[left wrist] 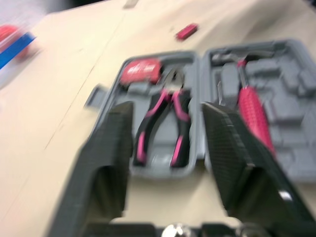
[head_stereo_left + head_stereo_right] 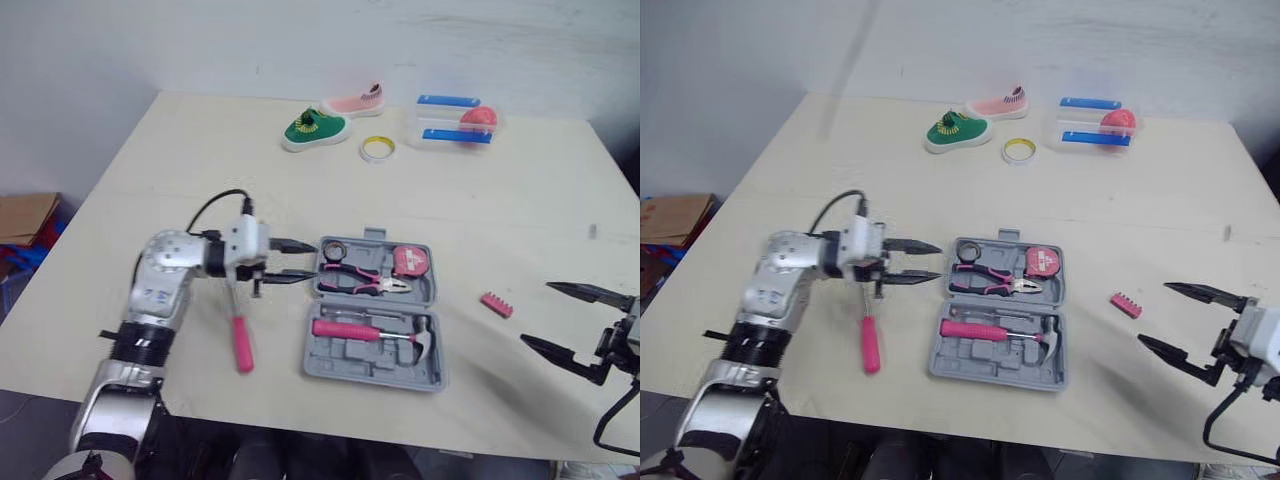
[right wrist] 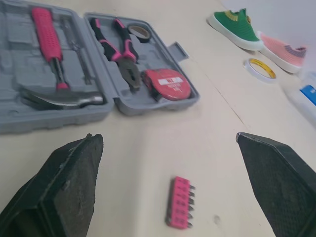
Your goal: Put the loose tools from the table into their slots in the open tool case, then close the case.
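We see one grey tool case (image 2: 348, 357) lying open at the middle of the table (image 2: 180, 170), its two halves flat. The far half holds three things: one pair of pliers (image 2: 360, 280) with pink and black handles, one pink tape measure (image 2: 411, 261) at 3 o'clock of them, and one small dark tape roll (image 2: 332, 248) at their 10 o'clock. The near half holds one hammer (image 2: 365, 331) with a pink grip, lying across it, and several moulded slots around it stand bare.

Two tools lie loose. One screwdriver (image 2: 240, 341) with a pink handle lies at 9 o'clock of the case, just beside it, its shaft pointing away from us. One pink bit holder (image 2: 496, 304) lies at 3 o'clock of the case, a row of metal bits showing along one edge.

The left gripper (image 2: 315, 258) hangs over the screwdriver's shaft, fingers spread and holding nothing, tips at the case's 9 o'clock rim. The right gripper (image 2: 535, 313) sits at 4 o'clock of the bit holder, fingers wide apart and bare.

At 12 o'clock of the case, well apart, we count two shoes, one green (image 2: 314, 130) and one pink (image 2: 355, 102), one tape ring (image 2: 377, 149) and one clear box (image 2: 455, 120).
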{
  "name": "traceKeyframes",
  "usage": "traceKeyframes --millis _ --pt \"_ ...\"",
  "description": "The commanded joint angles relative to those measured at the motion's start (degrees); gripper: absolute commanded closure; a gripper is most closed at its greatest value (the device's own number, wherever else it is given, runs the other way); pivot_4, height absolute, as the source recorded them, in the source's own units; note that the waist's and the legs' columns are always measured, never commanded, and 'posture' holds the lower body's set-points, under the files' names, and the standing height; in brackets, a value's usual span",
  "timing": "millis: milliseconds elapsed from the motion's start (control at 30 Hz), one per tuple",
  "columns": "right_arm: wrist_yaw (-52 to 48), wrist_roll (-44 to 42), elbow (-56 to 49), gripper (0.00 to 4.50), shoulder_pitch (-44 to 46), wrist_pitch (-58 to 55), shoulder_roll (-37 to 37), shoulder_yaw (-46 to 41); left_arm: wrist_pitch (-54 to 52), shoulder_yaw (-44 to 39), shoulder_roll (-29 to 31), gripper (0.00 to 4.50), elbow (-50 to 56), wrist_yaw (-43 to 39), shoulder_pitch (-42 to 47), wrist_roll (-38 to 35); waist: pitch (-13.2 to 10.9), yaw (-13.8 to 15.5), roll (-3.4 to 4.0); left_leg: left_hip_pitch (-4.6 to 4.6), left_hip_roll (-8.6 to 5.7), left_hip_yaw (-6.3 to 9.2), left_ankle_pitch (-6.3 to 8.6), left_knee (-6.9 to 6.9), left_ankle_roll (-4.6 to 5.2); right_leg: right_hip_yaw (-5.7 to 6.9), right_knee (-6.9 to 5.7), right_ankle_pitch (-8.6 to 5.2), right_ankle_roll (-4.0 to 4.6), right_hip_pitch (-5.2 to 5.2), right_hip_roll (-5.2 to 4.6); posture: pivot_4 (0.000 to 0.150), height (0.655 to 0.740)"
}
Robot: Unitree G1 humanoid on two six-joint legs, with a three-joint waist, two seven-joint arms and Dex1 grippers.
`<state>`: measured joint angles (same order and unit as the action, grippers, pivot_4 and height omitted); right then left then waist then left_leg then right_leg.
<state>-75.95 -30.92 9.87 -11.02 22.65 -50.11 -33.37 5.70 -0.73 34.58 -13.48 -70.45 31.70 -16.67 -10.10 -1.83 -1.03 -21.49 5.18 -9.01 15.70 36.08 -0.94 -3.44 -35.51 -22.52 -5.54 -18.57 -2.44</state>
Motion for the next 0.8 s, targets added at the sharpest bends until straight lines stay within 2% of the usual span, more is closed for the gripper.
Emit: traceKeyframes --millis 33,67,200,467,533,633,800 --pt "-0.5 0.1 4.4 0.00 -0.4 3.3 -1.4 -4.9 0.5 -7.2 4.2 0.42 -0.8 2.6 -3.8 -2.1 -0.2 0.0 -0.01 0.00 0.02 -0.04 0.02 0.01 0.00 -0.01 0.00 0.00 0.00 -0.01 0.00 0.150 0.7400" --pt "-0.3 1.0 9.0 0.00 -0.5 5.6 -2.0 -6.7 1.9 -12.3 6.6 0.03 -3.2 5.2 -6.9 -2.0 -0.2 -0.1 -0.01 0.00 0.02 -0.05 0.02 0.01 0.01 -0.01 -0.01 0.00 0.00 -0.01 0.00 0.150 0.7400" --pt "2.1 3.0 23.9 0.00 0.1 12.6 -4.2 -11.2 5.3 -25.0 15.0 0.03 -13.9 12.2 -17.1 -1.0 -0.5 -1.3 -0.33 0.09 0.06 -0.17 0.08 -0.07 0.02 -0.06 -0.02 -0.07 0.09 -0.06 -0.05 0.150 0.7400" --pt "9.8 7.4 43.5 0.00 1.2 22.2 -8.2 -12.8 11.9 -37.3 23.0 0.03 -32.8 18.4 -26.6 -1.8 -0.6 -2.2 -0.40 0.31 0.10 -0.16 0.34 -0.11 -0.08 0.05 -0.28 -0.20 0.33 0.00 -0.21 0.150 0.7400" --pt "9.9 7.2 45.9 0.00 0.9 23.0 -8.8 -12.4 12.9 -37.7 24.0 0.03 -34.7 19.9 -29.3 -0.6 -0.6 -2.5 -0.40 0.34 0.11 -0.10 0.40 -0.14 -0.17 0.10 -0.35 -0.26 0.45 -0.01 -0.21 0.150 0.7400" --pt "9.5 5.9 46.6 0.00 1.8 22.3 -8.4 -11.8 13.8 -38.5 23.4 0.03 -33.3 18.3 -31.5 -2.5 -0.6 -2.8 -0.40 0.40 0.10 -0.08 0.55 -0.35 -0.25 0.15 -0.38 -0.32 0.56 -0.01 -0.25 0.150 0.7400" --pt "7.0 4.8 42.5 0.00 5.7 21.5 -5.5 -8.3 13.4 -39.3 22.2 0.03 -30.2 17.7 -31.4 -5.2 -0.6 -3.2 -0.40 0.42 0.15 -0.07 0.39 -0.38 -0.16 0.19 -0.48 -0.31 0.55 -0.04 -0.14 0.150 0.7400"
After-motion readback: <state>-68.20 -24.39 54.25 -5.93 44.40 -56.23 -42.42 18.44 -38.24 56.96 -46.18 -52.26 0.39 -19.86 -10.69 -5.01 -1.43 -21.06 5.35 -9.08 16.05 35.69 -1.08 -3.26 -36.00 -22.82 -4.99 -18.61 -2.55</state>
